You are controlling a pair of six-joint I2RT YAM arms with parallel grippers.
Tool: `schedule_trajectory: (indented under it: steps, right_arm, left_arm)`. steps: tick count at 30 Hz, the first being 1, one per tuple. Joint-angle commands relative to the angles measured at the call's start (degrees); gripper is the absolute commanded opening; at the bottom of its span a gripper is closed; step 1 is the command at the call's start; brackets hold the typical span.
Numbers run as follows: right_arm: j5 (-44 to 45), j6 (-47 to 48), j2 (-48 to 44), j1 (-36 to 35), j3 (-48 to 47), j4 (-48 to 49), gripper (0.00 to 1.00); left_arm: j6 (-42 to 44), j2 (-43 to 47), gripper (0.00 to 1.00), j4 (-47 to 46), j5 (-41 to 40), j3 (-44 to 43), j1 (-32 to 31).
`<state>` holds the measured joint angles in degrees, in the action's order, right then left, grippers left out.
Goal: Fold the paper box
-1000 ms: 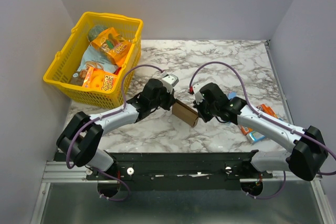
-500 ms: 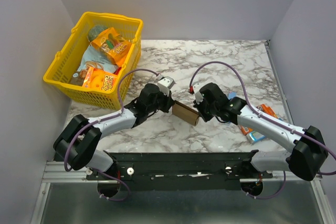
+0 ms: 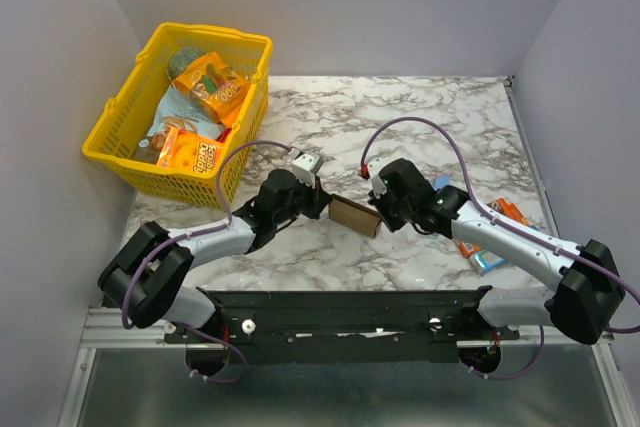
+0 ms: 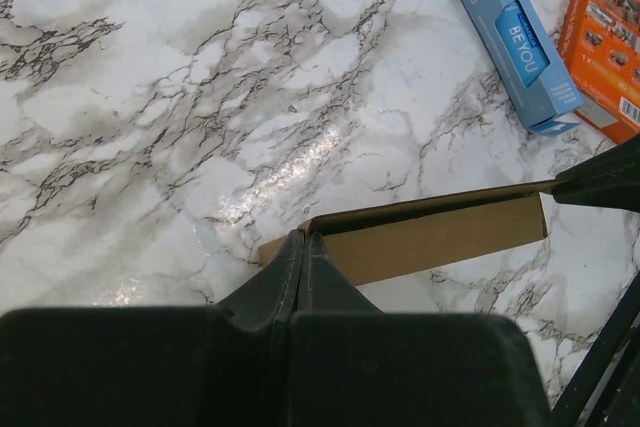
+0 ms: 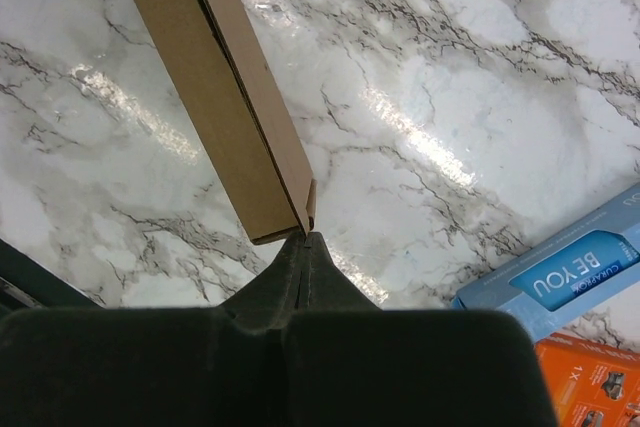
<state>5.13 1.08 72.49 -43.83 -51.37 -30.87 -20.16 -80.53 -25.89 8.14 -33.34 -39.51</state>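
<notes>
The paper box [image 3: 355,215] is an opened-up brown cardboard box held up between my two grippers at the table's middle front. My left gripper [image 3: 323,209] is shut, its tips against the box's left end [image 4: 430,237]. In the left wrist view cardboard shows on both sides of the closed fingertips [image 4: 303,239], with none visibly between them. My right gripper [image 3: 379,217] is shut too. Its tips [image 5: 305,239] meet the thin flap edge at the box's right end [image 5: 215,97].
A yellow basket [image 3: 118,137] holding snack packets stands at the back left. A slim blue packet [image 3: 487,260] and an orange packet [image 3: 511,212] lie to the right, under my right arm. Walls close in the table on the left, back and right.
My left arm has drawn back toward the left and near edge, tips staying at the box's left end. The box has turned slightly flatter. The right arm has barely moved.
</notes>
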Motion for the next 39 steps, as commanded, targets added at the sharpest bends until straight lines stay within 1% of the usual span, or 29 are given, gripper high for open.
schedule_trajectory:
  steps: [1,5,6,9,13,15,20,25,34,39]
  right_arm:
    - [3.57,-0.55,-0.42,-0.29,0.13,0.37,0.01]
    - [5.68,-0.91,0.2,-0.29,-0.65,-0.24,0.01]
    - [5.69,-3.43,0.37,-0.29,-1.0,-0.59,0.01]
    - [5.6,-5.82,0.99,-0.29,-2.49,-1.73,0.01]
    - [5.51,-12.76,2.92,-0.29,-5.22,-5.5,0.01]
    - [5.42,-15.13,4.06,-0.29,-5.93,-6.3,0.01]
    - [6.3,-24.97,6.26,-0.29,-8.48,-8.68,0.01]
    - [4.37,-32.79,7.92,-0.29,-6.9,-5.17,0.01]
    - [5.24,-38.87,10.22,-0.29,-7.25,-2.7,0.01]
    - [5.6,-39.05,11.01,-0.2,-8.3,-2.09,0.01]
  left_arm:
    - [-2.51,-1.47,0.0,3.92,-1.19,3.81,-0.57]
    - [-3.04,-1.73,0.0,3.04,-1.55,4.51,-0.92]
    - [-3.21,-1.82,0.0,2.78,-1.64,4.6,-1.18]
    - [-3.39,-2.08,0.0,2.86,-3.65,4.52,-2.68]
    - [-3.39,-1.73,0.0,4.0,-7.08,4.34,-4.35]
    - [-3.3,-1.47,0.0,4.27,-9.27,4.25,-5.14]
    - [-2.95,-1.29,0.0,6.38,-13.94,3.64,-7.42]
    - [-3.3,-2.0,0.0,6.38,-15.79,3.11,-9.27]
    - [-3.48,-2.0,0.0,6.29,-16.23,3.02,-10.41]
    - [-3.48,-2.0,0.0,6.11,-15.79,3.2,-10.5]
